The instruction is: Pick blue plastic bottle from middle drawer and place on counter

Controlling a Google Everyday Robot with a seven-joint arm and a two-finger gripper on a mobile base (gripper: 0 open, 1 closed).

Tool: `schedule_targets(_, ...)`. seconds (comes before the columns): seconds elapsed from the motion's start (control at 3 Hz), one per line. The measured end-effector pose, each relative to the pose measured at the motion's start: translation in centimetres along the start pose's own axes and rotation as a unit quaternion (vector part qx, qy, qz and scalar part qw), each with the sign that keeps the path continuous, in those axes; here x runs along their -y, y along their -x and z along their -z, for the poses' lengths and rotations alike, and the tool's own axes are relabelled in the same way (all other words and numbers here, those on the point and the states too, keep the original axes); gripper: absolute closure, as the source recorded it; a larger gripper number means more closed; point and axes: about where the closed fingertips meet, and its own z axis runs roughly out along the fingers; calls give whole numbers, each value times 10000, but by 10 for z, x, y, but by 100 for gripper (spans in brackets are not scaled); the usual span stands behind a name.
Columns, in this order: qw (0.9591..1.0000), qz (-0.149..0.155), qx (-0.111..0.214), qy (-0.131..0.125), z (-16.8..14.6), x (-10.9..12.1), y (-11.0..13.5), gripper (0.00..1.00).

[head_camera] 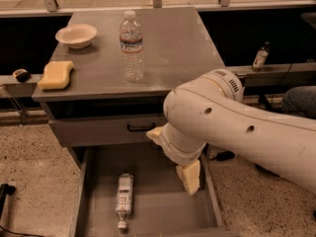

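Claw (189,177) over middle drawer (158,209), blue plastic bottle (124,197) lying flat, cap (121,225) toward camera

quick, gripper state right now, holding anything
gripper: above right side of middle drawer, open; blue plastic bottle lies apart.

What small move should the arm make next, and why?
Probably shift the pincer left in view and down toward the blue plastic bottle: it lies on its side on the middle drawer floor, while the pincer hangs to its right, apart from it.
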Motion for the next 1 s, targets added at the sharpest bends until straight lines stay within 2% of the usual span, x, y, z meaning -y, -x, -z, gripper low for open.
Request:
schedule_targets(0.33,9993,229,250,173,-17,-2,5,0)
schedule_targets(0.67,9916,1015,788,-133,-76,13,18,0)
schedule_targets(1.0,9698,2086,1006,-763,-123,30,43,0)
